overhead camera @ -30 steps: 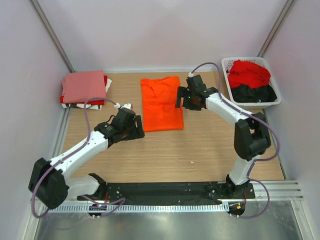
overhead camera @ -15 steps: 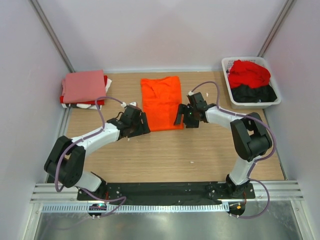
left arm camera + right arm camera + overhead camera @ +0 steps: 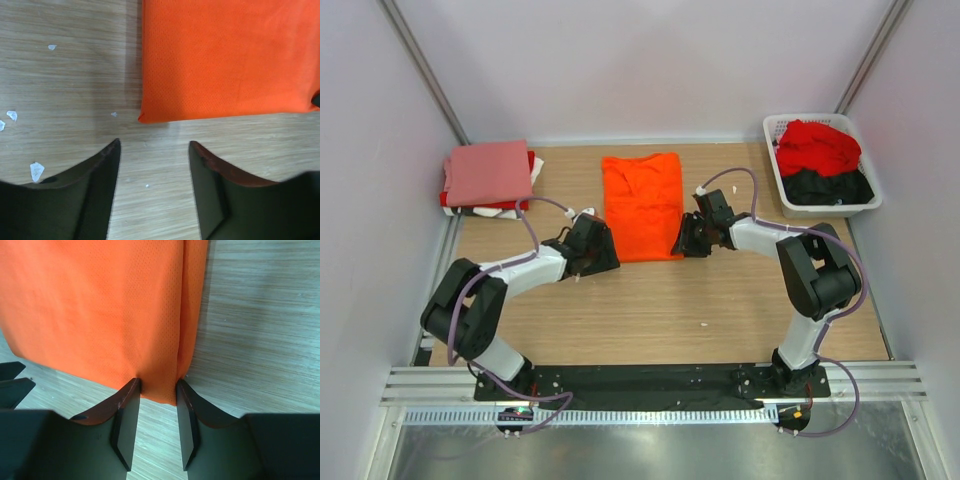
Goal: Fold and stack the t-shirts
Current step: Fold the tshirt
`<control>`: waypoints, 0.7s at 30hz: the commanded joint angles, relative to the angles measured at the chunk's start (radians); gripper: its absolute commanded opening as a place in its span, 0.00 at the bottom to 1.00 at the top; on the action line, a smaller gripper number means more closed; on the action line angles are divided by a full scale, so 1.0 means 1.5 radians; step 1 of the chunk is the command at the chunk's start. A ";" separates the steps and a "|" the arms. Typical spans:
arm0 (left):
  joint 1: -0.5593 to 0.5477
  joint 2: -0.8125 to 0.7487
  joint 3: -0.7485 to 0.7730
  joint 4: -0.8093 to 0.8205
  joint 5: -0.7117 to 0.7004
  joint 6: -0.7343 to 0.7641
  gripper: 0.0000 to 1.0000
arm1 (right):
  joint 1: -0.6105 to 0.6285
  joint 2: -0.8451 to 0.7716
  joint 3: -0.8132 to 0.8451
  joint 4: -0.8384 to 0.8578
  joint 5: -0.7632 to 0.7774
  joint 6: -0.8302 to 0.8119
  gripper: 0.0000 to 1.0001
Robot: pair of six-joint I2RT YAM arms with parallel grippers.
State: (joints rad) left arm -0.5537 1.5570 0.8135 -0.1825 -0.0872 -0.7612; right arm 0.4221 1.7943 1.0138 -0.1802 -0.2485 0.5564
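Both grippers at the near corners of the orange t-shirt (image 3: 642, 205), which lies flat mid-worktop towards the far edge.

The wooden worktop (image 3: 660, 300) sits between pale walls. A salmon-pink shirt (image 3: 488, 172) tops the far-left corner stack, and a white basket (image 3: 772, 135) in the far-right corner holds a red shirt (image 3: 818, 145) and a black shirt (image 3: 825, 187). Since a second ago both arms have closed in. The left gripper (image 3: 155, 144) is spread wide and empty, just short of the near-left corner. The right gripper (image 3: 157, 385) narrowly straddles the near-right hem; I cannot tell whether it pinches.
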 commanded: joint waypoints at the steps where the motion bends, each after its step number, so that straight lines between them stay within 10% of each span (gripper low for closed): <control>1: 0.004 0.017 -0.004 0.058 -0.022 -0.008 0.54 | 0.001 0.020 -0.017 0.010 -0.008 -0.002 0.40; 14: 0.023 0.050 -0.021 0.101 -0.030 -0.002 0.46 | 0.001 0.042 -0.012 0.008 -0.013 -0.006 0.36; 21: 0.025 0.076 -0.024 0.119 -0.015 0.005 0.18 | 0.001 0.051 -0.015 0.009 -0.015 -0.009 0.27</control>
State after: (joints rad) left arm -0.5209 1.6402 0.7979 -0.0208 -0.1074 -0.7738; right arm 0.4213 1.8225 1.0088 -0.1268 -0.3000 0.5564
